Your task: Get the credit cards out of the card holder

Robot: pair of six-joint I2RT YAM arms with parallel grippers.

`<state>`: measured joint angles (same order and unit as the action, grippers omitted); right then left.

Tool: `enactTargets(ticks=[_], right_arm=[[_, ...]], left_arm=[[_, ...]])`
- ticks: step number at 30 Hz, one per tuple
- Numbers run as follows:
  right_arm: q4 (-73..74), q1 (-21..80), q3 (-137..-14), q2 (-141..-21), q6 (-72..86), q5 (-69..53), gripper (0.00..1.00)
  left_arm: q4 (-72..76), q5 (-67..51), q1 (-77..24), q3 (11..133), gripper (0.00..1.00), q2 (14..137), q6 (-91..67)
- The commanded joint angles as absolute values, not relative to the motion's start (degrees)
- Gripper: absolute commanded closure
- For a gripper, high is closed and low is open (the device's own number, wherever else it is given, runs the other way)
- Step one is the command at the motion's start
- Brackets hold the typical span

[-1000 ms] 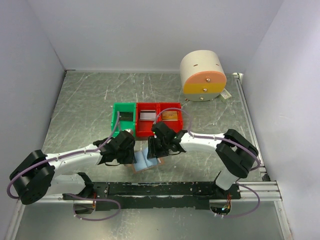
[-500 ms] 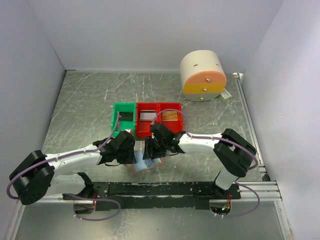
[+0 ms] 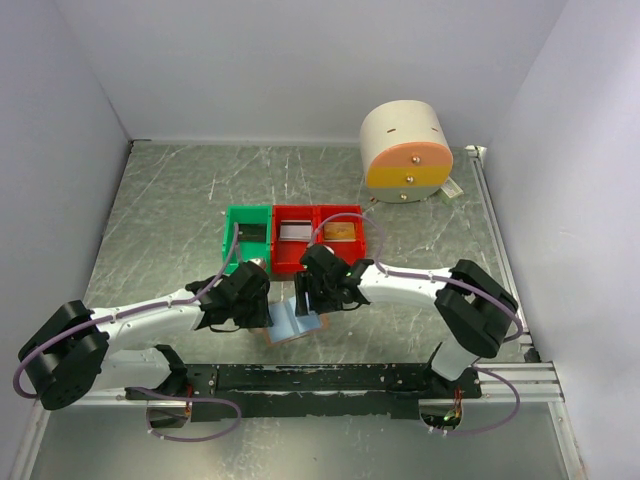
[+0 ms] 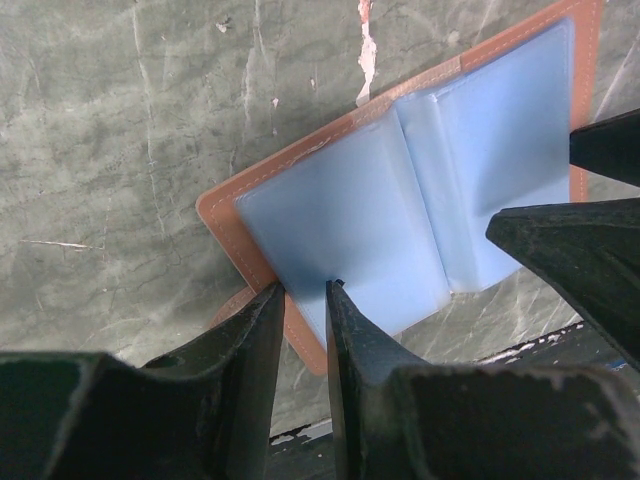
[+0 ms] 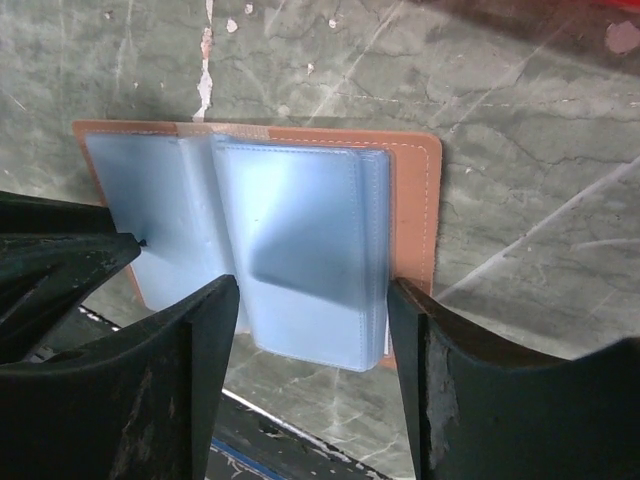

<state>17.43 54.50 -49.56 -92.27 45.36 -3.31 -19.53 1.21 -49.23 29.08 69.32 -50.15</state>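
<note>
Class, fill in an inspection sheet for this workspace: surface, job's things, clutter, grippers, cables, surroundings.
Surface: table, marbled grey-green, scuffed.
Job's things: card holder lies open, blue lining up, with no card visible in it; silver-grey card and gold-brown card sit in the red bins; green bin holds something dark.
Clutter: cream cylinder with orange band, far right.
Grippers: left gripper rests on the holder's edge; right gripper open, astride the other half.
Cables: purple cables loop along both arms, one arching over the red bins.
Surroundings: plain white walls on three sides.
</note>
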Motion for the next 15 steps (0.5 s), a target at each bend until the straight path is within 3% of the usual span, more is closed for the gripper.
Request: enactTargets(ticks=[1, 8, 15], right_arm=[[18.23, 55.76, -50.07, -95.37, 44.36, -3.20, 0.40], [9.76, 55.68, -48.32, -95.64, 46.17, -10.86, 0.69], [12.41, 55.77, -49.22, -94.41, 45.70, -7.23, 0.79]], left_arm=[[-19.18, 0.90, -49.61, 27.78, 0.65, 70.17, -50.00], [-18.83, 0.72, -49.66, 27.79, 0.65, 70.50, -50.18], [-19.27, 1.03, -49.59, 28.12, 0.65, 70.29, -50.21]])
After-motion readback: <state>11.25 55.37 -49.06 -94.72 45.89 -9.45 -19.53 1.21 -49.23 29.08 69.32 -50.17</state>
